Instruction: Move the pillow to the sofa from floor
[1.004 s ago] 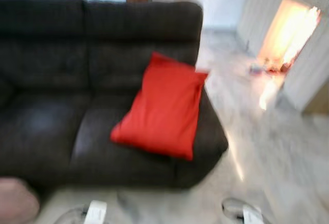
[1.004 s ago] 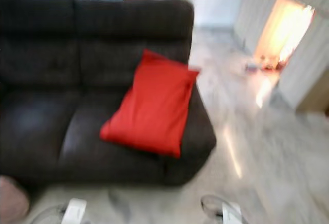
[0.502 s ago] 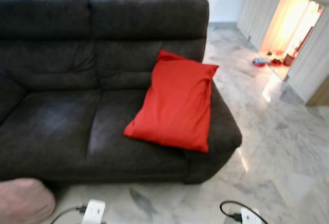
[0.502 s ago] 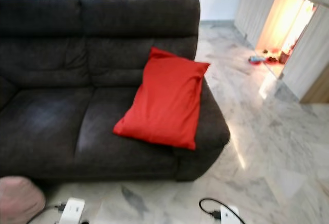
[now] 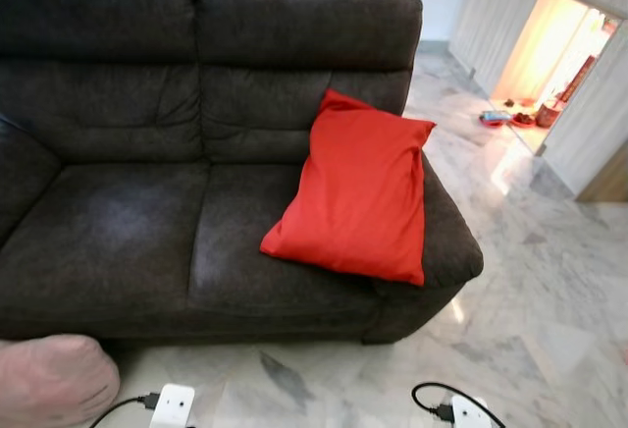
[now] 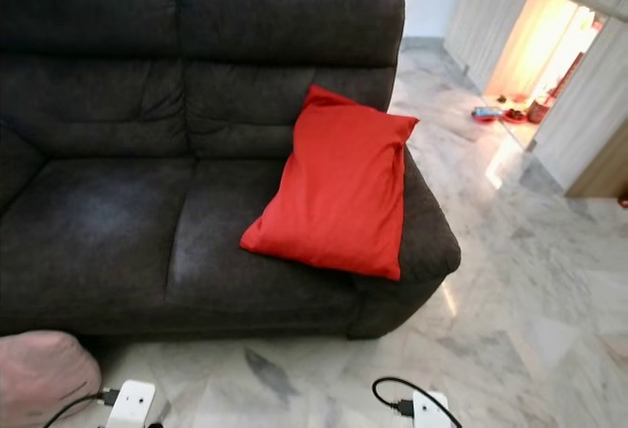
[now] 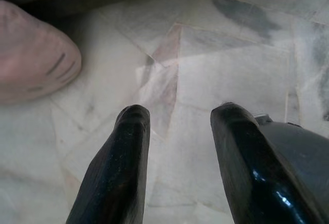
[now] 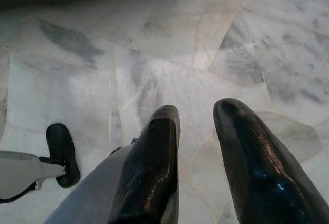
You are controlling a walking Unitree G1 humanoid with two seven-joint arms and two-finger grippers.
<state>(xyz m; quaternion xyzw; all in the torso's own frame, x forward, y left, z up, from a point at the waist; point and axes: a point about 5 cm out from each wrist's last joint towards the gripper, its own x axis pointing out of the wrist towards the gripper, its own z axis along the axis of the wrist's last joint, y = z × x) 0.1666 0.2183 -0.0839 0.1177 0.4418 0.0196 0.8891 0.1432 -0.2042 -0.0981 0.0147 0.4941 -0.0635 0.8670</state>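
1. Left wrist view: left gripper (image 7: 175, 118) hangs over the marble floor (image 7: 231, 64), jaws apart, holding nothing; pink cushion (image 7: 31, 59) lies on the floor near it.
2. Right wrist view: right gripper (image 8: 198, 118) hangs over the same floor, jaws apart, empty.
3. White parts with black cables are the robot's own grippers, held above the floor just in front of the sofa (image 5: 118, 222).
4. Pink cushion sits on the floor at the sofa's front left corner.
5. Red pillow (image 5: 358, 187) rests on the sofa's right seat, tilted, leaning against the right armrest and backrest.
6. Sofa is dark grey, two-seat.
7. Bright doorway (image 5: 549, 55) lies beyond the sofa's right side, small items on the floor there.
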